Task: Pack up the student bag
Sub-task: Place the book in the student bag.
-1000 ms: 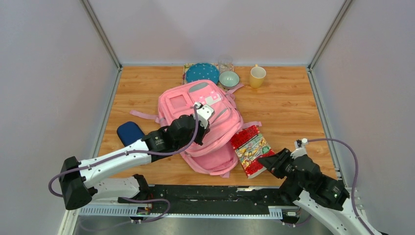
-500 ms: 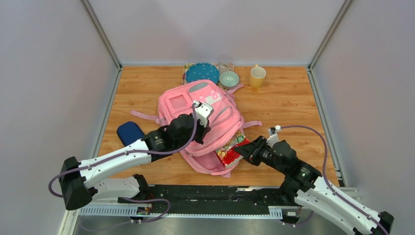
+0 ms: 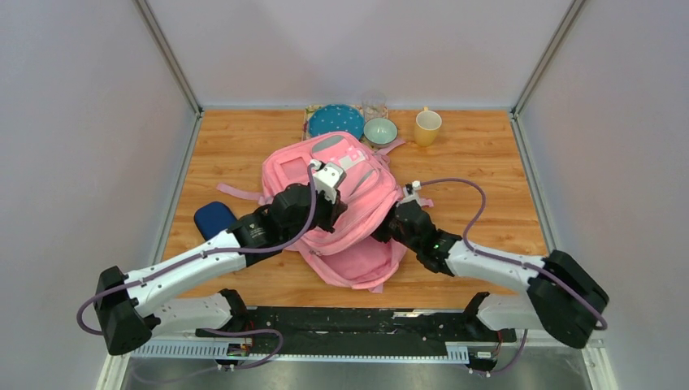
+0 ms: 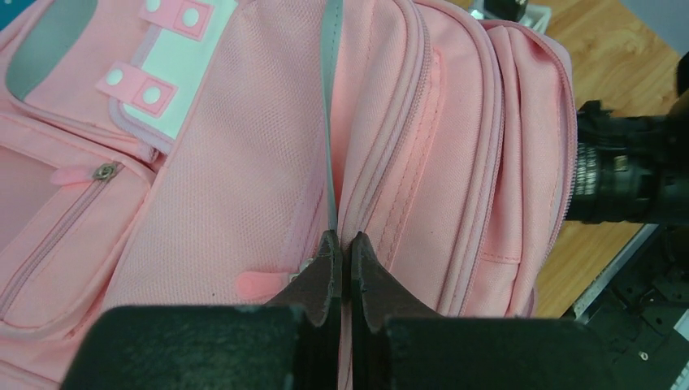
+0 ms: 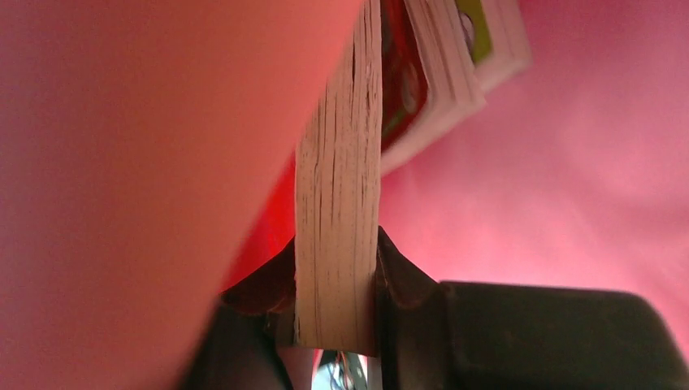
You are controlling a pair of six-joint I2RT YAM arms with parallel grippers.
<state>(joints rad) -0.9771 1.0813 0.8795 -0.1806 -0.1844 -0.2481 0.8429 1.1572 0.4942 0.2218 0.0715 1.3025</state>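
Observation:
The pink student bag lies flat mid-table with its opening toward me. My left gripper is shut on the bag's fabric beside a grey zip trim and holds the upper flap up; it also shows in the left wrist view. My right gripper reaches into the bag's opening from the right. In the right wrist view it is shut on a book's page edge, with pink lining all around. Another colourful book corner shows deeper inside.
A navy-blue zip pouch lies left of the bag. A teal plate, a clear glass, a pale bowl and a yellow mug stand along the back edge. Pink straps trail on the table.
My right arm has carried the colourful book from the table right of the bag leftward into the bag's opening. My left gripper has raised the flap slightly.

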